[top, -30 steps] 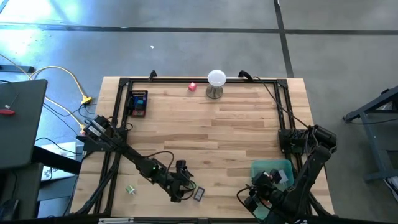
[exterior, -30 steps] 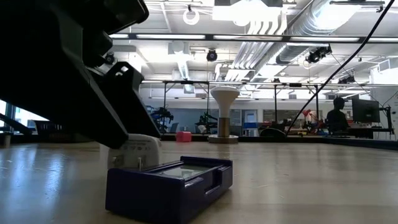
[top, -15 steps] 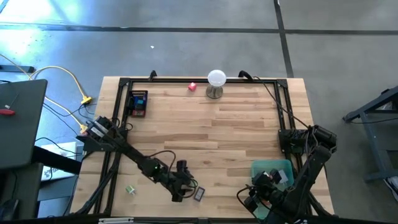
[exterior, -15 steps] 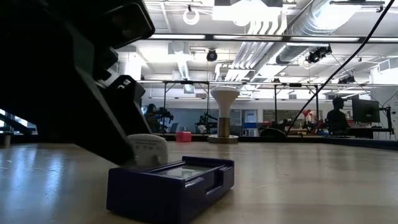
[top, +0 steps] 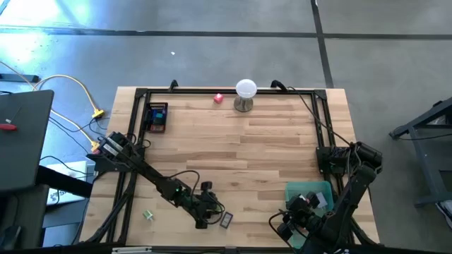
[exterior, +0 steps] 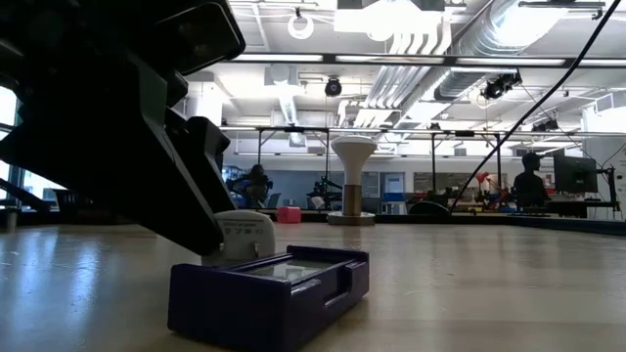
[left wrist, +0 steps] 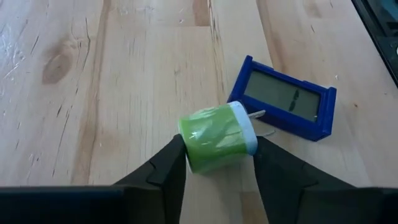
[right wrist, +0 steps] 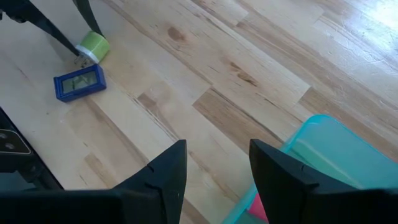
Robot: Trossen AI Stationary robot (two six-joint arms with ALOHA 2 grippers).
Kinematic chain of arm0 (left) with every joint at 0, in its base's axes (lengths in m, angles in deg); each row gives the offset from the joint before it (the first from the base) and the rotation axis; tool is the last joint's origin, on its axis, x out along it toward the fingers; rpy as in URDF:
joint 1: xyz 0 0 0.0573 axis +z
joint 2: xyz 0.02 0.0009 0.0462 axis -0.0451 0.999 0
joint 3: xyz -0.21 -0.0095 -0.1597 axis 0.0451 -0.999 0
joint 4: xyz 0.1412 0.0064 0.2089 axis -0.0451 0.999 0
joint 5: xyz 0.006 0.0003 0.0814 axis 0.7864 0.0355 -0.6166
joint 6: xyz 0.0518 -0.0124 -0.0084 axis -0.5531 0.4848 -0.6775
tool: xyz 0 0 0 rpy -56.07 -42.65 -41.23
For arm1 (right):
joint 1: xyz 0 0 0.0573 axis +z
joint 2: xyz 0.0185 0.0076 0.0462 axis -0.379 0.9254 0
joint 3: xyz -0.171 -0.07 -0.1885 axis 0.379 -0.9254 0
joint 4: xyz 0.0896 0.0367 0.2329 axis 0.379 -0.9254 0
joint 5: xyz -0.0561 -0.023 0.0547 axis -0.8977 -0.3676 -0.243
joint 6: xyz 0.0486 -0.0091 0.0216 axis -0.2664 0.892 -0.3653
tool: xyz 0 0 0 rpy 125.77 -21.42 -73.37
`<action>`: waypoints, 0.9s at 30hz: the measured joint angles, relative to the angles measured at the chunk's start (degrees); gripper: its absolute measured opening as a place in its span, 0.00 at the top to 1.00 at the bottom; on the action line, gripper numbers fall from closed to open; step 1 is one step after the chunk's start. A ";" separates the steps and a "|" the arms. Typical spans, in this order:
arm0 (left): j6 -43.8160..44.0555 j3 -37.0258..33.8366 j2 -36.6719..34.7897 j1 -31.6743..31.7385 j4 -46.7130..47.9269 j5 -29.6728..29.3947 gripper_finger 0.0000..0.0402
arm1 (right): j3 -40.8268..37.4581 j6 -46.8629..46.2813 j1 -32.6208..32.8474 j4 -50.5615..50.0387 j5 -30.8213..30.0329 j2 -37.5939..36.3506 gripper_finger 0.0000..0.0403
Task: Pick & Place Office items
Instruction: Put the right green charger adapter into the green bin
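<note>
Glossy green cylinder (left wrist: 216, 137), white-capped, metal prongs, pinched by left gripper (left wrist: 217, 163) beside flat blue rectangular display piece (left wrist: 283, 98) on wood table (left wrist: 124, 74). Right gripper (right wrist: 214, 168) jaws spread above teal bin (right wrist: 323, 155).

Green cylindrical piece with white end (left wrist: 217, 137) lying on its side, beside flat blue display block (left wrist: 283, 98), pink block (top: 218, 98) far off

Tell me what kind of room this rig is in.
Likely a big open robotics lab or workshop: bare ceiling ducts, a concrete floor round the wooden table, a person at a monitor.
</note>
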 joint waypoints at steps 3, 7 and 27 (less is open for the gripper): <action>-0.17 0.00 -0.02 -0.07 0.00 0.20 0.64 | 0.00 0.00 0.00 0.17 -0.04 0.00 0.60; -0.18 0.00 -0.02 -0.07 0.02 0.24 0.64 | 0.00 0.00 0.00 1.07 -1.57 0.00 0.60; -29.82 -0.02 -14.91 -8.82 -16.30 -13.57 0.64 | 0.00 32.99 -5.77 34.79 -20.90 0.02 0.60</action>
